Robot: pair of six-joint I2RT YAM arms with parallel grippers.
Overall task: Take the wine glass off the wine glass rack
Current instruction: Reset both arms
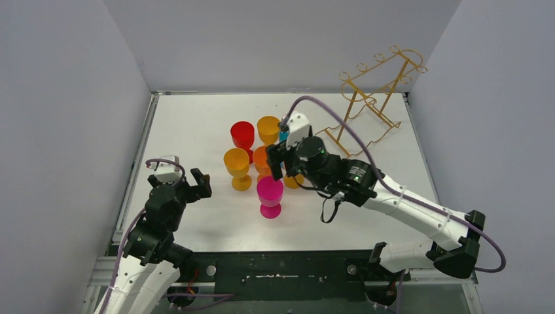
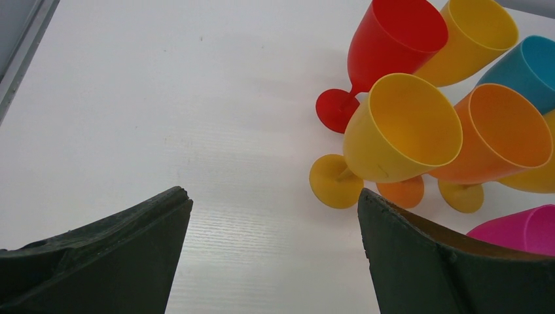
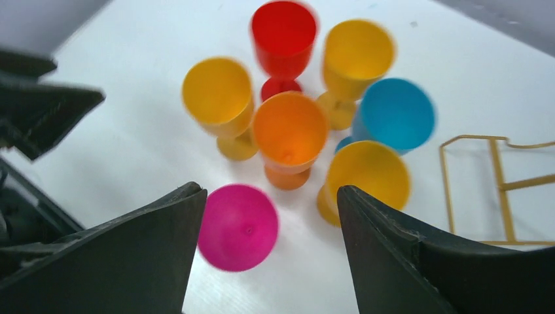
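Observation:
The gold-yellow wire wine glass rack point(image 1: 376, 91) stands at the table's far right corner; no glass shows on it. Its base rail shows in the right wrist view point(image 3: 471, 190). Several coloured plastic wine glasses stand upright in a cluster at mid-table: red point(image 1: 242, 134), yellow point(image 1: 237, 163), pink point(image 1: 269, 193), orange point(image 3: 290, 131), blue point(image 3: 396, 114). My right gripper point(image 1: 278, 160) hovers open and empty above the cluster, over the pink glass point(image 3: 237, 227). My left gripper point(image 1: 196, 183) is open and empty, left of the cluster, well above the table point(image 2: 271, 194).
Grey walls enclose the white table point(image 1: 190, 124) on the left, back and right. The left third of the table is bare white surface. The right arm reaches across the near right of the table. The arm bases sit on a dark rail at the near edge.

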